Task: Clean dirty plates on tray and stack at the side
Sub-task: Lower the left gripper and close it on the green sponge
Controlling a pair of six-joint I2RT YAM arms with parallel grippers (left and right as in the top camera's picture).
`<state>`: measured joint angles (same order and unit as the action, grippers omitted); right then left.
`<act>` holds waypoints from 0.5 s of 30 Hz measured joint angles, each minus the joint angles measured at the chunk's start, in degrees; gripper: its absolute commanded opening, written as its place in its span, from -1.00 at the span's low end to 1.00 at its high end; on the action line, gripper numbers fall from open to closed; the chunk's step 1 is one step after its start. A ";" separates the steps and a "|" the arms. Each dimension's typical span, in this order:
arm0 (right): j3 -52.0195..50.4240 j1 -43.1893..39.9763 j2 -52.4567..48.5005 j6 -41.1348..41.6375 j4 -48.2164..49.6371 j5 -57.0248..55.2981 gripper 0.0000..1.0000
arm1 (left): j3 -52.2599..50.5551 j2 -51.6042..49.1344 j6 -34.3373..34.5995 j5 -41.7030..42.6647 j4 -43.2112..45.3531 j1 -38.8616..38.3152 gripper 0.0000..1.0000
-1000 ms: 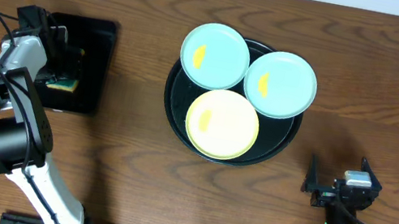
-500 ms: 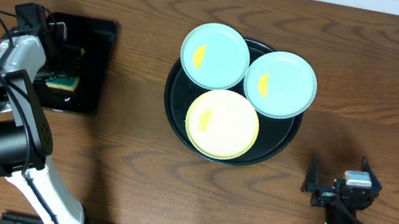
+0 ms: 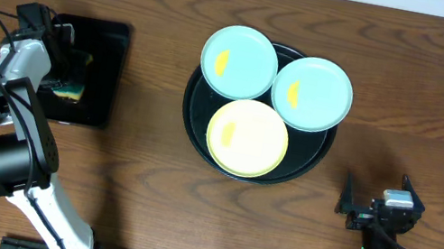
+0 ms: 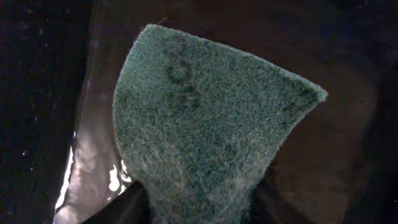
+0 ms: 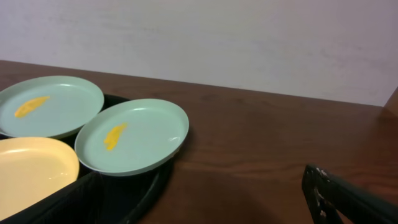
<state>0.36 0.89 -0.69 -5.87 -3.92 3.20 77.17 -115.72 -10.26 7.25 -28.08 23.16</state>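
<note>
The left gripper [image 3: 67, 82], apparently clamped on the green sponge [image 4: 205, 124] over the rectangular tray [image 3: 113, 41], has the plates [image 3: 247, 136] on the round black tray [image 3: 319, 155] well to its right, nearer the right gripper [image 3: 372, 206], whose fingers are fully open.

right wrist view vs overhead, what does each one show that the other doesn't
Only the right wrist view: more than a strip of the pale wall behind the table. Only the overhead: the rectangular black tray and the sponge. Both: the light blue plates with yellow-orange smears, the pale yellow plate and the round black tray.
</note>
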 measured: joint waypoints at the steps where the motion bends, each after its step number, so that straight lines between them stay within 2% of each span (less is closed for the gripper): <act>1: 0.00 0.00 0.00 0.00 0.00 0.00 0.98 | 0.00 0.00 0.20 -0.07 -0.02 0.00 -0.45; 4: 0.00 0.00 0.00 0.00 0.00 0.00 0.98 | 0.00 0.00 -0.15 0.02 0.02 0.00 -0.58; 7: 0.00 0.00 0.00 0.00 0.00 0.00 0.98 | 0.00 0.00 -0.13 0.09 0.02 0.00 -0.63; 8: 0.00 0.00 0.00 0.00 0.00 0.00 0.98 | 0.00 0.02 -0.07 0.09 0.02 0.00 -0.72; 15: 0.00 0.00 0.00 0.00 0.00 0.00 0.98 | 0.00 4.20 3.04 0.11 -0.02 0.00 -0.84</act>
<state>0.36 0.89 -0.69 -5.87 -3.92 3.20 77.17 -111.53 -7.22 7.35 -28.10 23.16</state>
